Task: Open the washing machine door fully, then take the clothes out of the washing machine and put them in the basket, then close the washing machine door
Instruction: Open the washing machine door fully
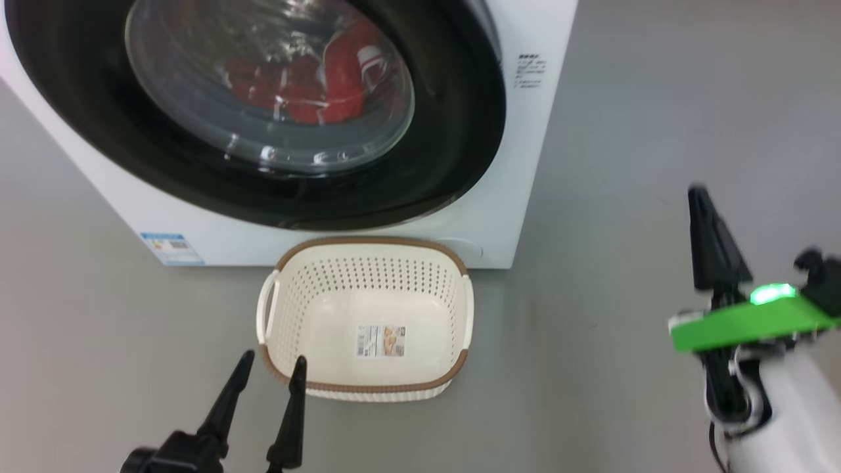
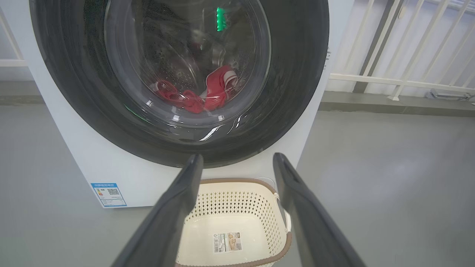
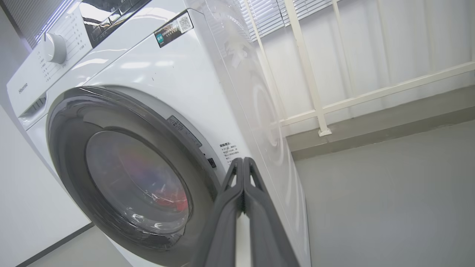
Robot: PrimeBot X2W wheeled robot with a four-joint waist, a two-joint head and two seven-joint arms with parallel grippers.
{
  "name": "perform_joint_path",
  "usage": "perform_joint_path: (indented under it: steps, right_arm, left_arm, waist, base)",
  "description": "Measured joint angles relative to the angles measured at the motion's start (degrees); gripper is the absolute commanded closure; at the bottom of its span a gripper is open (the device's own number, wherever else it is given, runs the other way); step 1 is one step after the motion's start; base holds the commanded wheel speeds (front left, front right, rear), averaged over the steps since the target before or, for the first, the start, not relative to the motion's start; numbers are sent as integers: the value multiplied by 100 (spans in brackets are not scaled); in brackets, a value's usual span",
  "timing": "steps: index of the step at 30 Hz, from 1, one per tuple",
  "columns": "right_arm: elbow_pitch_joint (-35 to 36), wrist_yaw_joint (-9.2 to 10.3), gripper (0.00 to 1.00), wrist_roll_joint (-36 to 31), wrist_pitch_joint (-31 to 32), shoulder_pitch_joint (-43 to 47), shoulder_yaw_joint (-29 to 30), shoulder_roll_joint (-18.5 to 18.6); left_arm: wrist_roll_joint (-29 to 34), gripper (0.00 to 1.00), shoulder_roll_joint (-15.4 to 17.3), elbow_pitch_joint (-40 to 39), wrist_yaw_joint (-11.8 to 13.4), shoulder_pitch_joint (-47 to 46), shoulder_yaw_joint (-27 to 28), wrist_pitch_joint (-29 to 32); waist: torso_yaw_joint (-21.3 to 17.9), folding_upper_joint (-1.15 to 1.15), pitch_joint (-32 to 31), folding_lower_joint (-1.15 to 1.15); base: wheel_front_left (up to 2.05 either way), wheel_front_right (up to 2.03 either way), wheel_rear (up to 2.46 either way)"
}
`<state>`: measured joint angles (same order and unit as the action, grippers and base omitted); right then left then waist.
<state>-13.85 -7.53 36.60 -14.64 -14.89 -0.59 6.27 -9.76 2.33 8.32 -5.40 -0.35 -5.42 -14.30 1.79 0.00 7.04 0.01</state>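
Door first, I'd say: the round glossy-black-rimmed glass door (image 1: 269, 85) of the white front-loading washing machine (image 1: 519, 197) is shut on the bright red clothes (image 1: 328, 85), so the right gripper (image 3: 243, 163) should catch the rim's right edge and swing it wide. Its jaws are pressed together, empty, clear of the machine; those of the left gripper (image 1: 274, 358) stand wide, empty, beside the cream-white perforated plastic basket (image 1: 368, 244).

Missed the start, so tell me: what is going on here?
Nothing is held yet. The washing machine door is shut, the clothes behind its glass. The empty basket sits on the floor in front. The left tool is open by the basket's near rim; the right tool, shut, points toward the door's edge.
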Motion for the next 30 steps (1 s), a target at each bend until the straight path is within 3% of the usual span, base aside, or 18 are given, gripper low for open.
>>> perform_joint_path:
  steps: [12, 21, 24, 30]
  right_arm:
    - [-480, 0, 100, 843, -2, -2006, -676, 513]
    - [-896, 0, 100, 2619, 131, -3175, -1610, 1082]
    - [-905, 1, 100, 3405, 543, -3588, -1959, 1316]
    - [-883, 1, 100, 4292, 1223, -3968, -2253, 1527]
  left_arm:
    - [-203, 0, -2, -42, 52, -560, -310, -1]
    - [-302, 0, -5, -41, 91, -881, -509, -1]
    - [-337, 0, -7, -41, 92, -992, -575, -1]
    - [-422, 0, -9, -40, 92, -1144, -646, -1]
  waist:
    - [364, 0, 642, 0]
    - [665, 0, 1094, 0]
    - [763, 0, 1278, 0]
    - [844, 0, 1502, 0]
  base:
    - [0, 0, 0]
    - [0, 0, 0]
    - [0, 0, 0]
    - [0, 0, 0]
